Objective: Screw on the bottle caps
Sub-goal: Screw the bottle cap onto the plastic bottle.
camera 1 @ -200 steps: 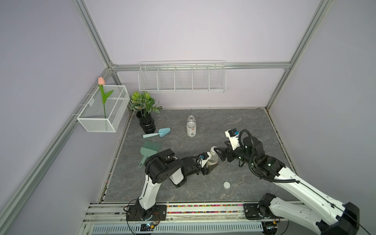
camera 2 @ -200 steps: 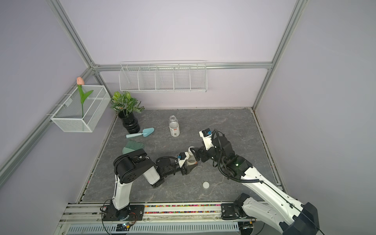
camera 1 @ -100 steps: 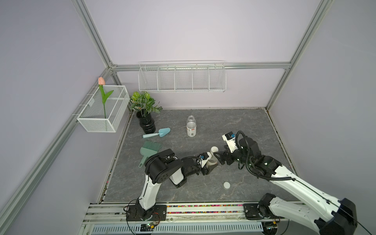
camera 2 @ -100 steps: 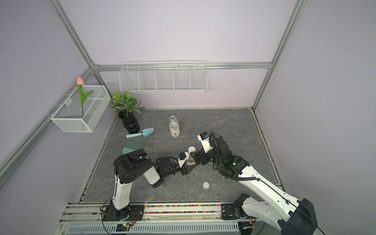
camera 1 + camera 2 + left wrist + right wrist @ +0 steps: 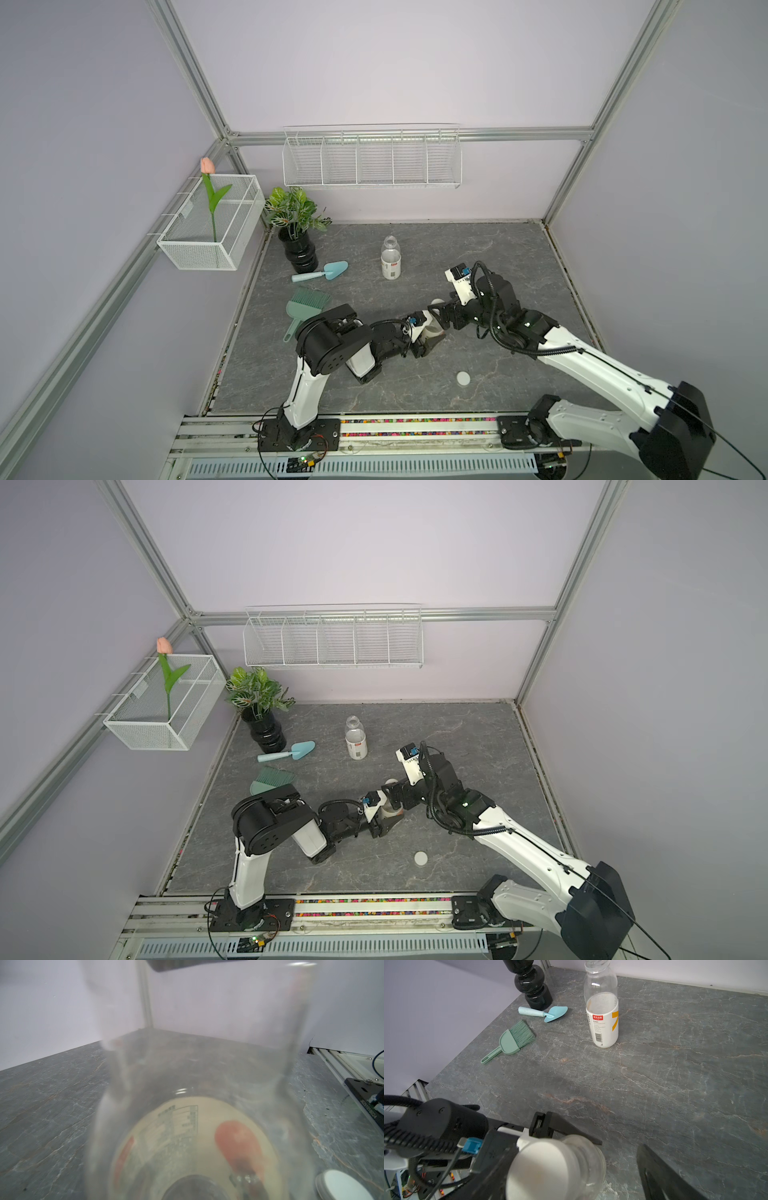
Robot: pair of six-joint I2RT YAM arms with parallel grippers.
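Observation:
A clear bottle (image 5: 432, 328) with an orange-red marked label (image 5: 236, 1142) stands near the table's middle, and my left gripper (image 5: 424, 337) is shut on its body. A white bottle cap (image 5: 542, 1169) sits on its neck, also seen in a top view (image 5: 436, 302). My right gripper (image 5: 571, 1180) is open wide at the cap, one finger (image 5: 660, 1178) well clear of it. The second bottle (image 5: 390, 259) stands uncapped farther back, with a white label (image 5: 602, 1022). A loose cap (image 5: 463, 378) lies flat on the table toward the front, also seen in the left wrist view (image 5: 342, 1186).
A black vase with a plant (image 5: 298, 249) stands at the back left. A blue trowel (image 5: 322, 272) and a green brush with dustpan (image 5: 305, 305) lie beside it. Wire baskets (image 5: 372, 160) hang on the walls. A rail (image 5: 415, 424) runs along the table's front edge.
My right gripper has come down a little, closer to the white cap on the neck of the held bottle. The left arm and its bottle stay put.

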